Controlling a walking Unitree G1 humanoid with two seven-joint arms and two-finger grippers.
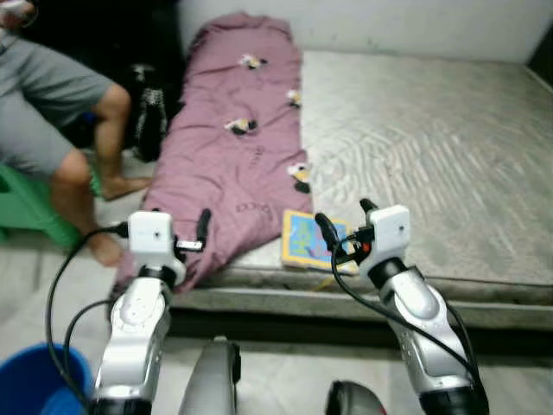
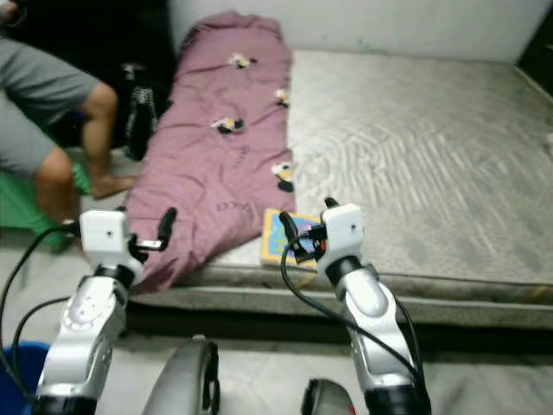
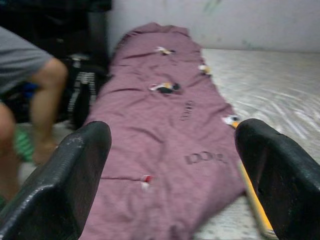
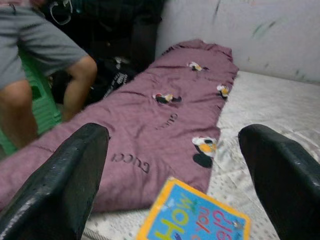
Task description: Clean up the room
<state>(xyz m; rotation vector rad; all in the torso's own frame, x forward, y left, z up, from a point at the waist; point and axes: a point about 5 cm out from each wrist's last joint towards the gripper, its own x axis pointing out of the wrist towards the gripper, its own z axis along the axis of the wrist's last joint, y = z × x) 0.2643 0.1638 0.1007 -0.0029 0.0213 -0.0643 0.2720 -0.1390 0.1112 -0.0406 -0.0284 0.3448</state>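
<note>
Left eye view: a mattress (image 1: 432, 147) lies on a low dark base against a white wall (image 1: 389, 22). A purple blanket (image 1: 229, 147) with small bird patches runs along the mattress's left edge, from the wall end to the front edge, where it hangs over the front left corner. A bright book (image 1: 304, 239) with a yellow border lies at the front edge, touching the blanket's right side. Left of the mattress a person (image 1: 52, 104) in grey shorts sits on a green stool (image 1: 30, 212); a dark bag (image 1: 149, 112) stands between the person's leg and the blanket. A blue bucket (image 1: 39, 380) sits at the lower left on the pale tiled floor.

The left gripper (image 1: 194, 233) hovers over the blanket's front corner, fingers spread and empty. The right gripper (image 1: 343, 226) hovers well above the book, also released.

Right wrist view: the book's cover reads "How", and the blanket bears printed lettering beside it
</note>
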